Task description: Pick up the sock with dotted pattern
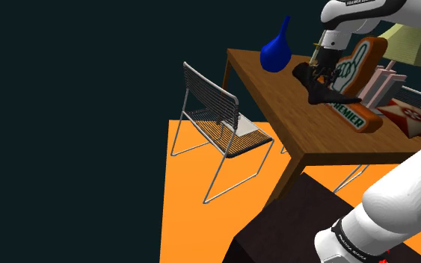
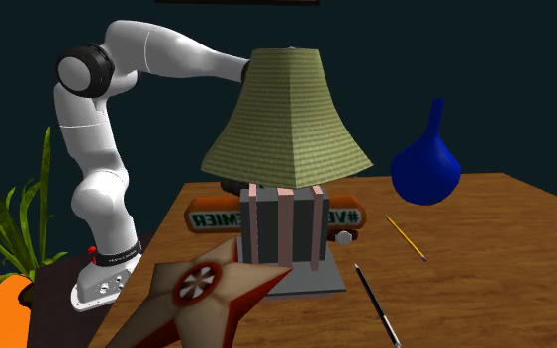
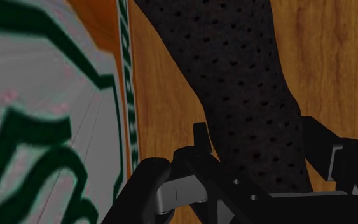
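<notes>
A black sock with a dotted pattern [image 1: 330, 96] lies on the brown wooden table [image 1: 276, 97], in front of an orange and white foam hand [image 1: 354, 69]. My black gripper [image 1: 319, 75] comes down on the sock's upper end. In the wrist view the sock [image 3: 234, 76] runs between the two fingers [image 3: 199, 137], which press on it from both sides, so the gripper [image 3: 257, 159] is shut on it. The foam hand [image 3: 44, 95] lies close beside the sock.
A blue vase [image 1: 277, 51] stands at the table's far corner. A lamp [image 2: 288, 119], a star-shaped object [image 2: 207, 287], a pencil [image 2: 406, 237] and a pen [image 2: 377, 304] share the table. A wire chair [image 1: 220, 123] stands on the orange floor [image 1: 194, 209].
</notes>
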`<action>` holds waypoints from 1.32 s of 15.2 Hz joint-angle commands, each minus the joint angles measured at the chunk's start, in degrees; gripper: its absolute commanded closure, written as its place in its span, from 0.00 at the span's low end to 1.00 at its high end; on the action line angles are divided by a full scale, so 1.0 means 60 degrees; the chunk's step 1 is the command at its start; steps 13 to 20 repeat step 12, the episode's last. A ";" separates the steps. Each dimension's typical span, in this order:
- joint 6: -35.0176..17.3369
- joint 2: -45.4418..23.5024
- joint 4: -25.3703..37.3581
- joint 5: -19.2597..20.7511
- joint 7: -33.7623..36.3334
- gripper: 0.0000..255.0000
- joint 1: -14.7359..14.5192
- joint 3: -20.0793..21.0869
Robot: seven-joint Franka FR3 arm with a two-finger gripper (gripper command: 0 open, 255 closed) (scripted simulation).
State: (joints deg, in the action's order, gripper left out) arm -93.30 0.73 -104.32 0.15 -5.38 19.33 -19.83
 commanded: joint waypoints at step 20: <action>0.1440 -0.0070 0.1523 -0.0017 -0.0018 1.00 0.0019 -0.0009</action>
